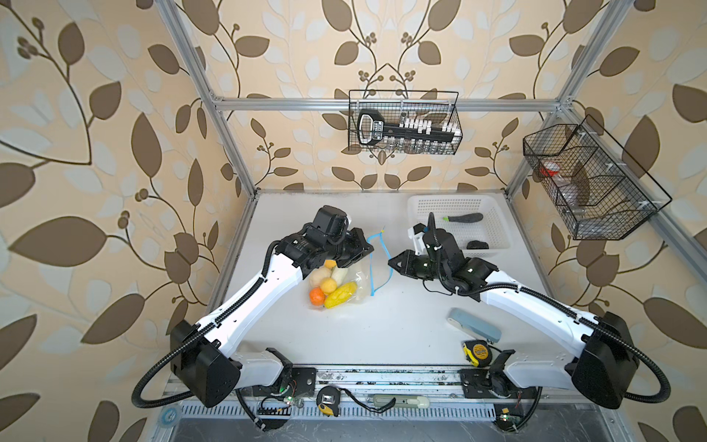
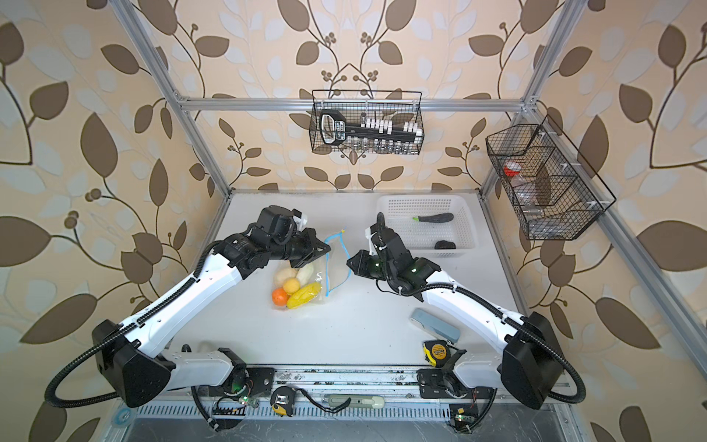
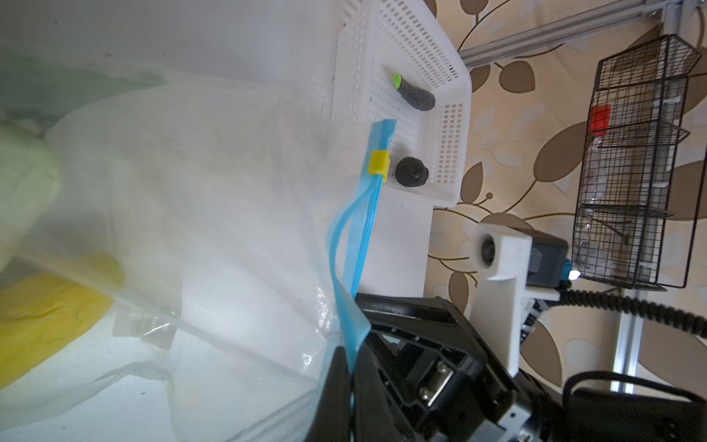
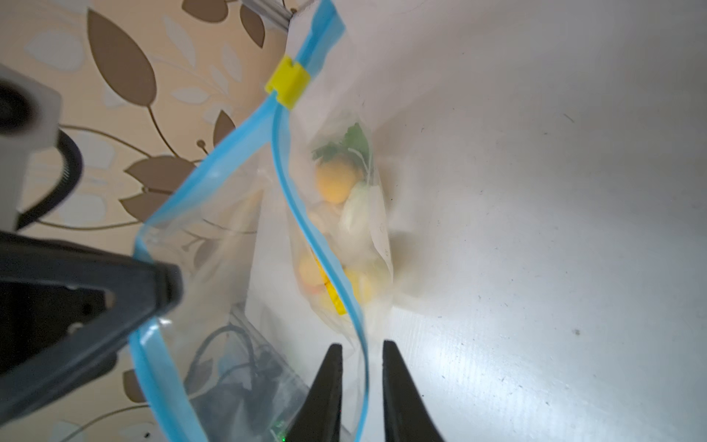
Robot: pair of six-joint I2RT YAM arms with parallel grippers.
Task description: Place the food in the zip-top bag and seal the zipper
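Note:
The clear zip-top bag (image 1: 361, 273) (image 2: 325, 273) lies mid-table with its mouth gaping. Orange, yellow, beige and pale food (image 1: 331, 287) (image 4: 336, 183) is inside it. My left gripper (image 1: 369, 248) (image 3: 350, 352) is shut on one lip of the blue zipper (image 3: 357, 237). My right gripper (image 1: 391, 263) (image 4: 359, 346) is open a little, and the other zipper lip (image 4: 306, 229) runs loose between its fingers. The yellow slider tab (image 3: 378, 161) (image 4: 287, 85) sits at the far end. A dark green long piece (image 1: 465, 218) and a dark round piece (image 1: 477, 245) lie in the white basket (image 1: 421, 203).
A pale blue-grey case (image 1: 474, 324) and a yellow-and-black tape measure (image 1: 477, 354) lie front right, under the right arm. Black wire baskets hang on the back wall (image 1: 403, 122) and the right wall (image 1: 589, 180). Another tape measure (image 1: 328, 405) rests on the front rail.

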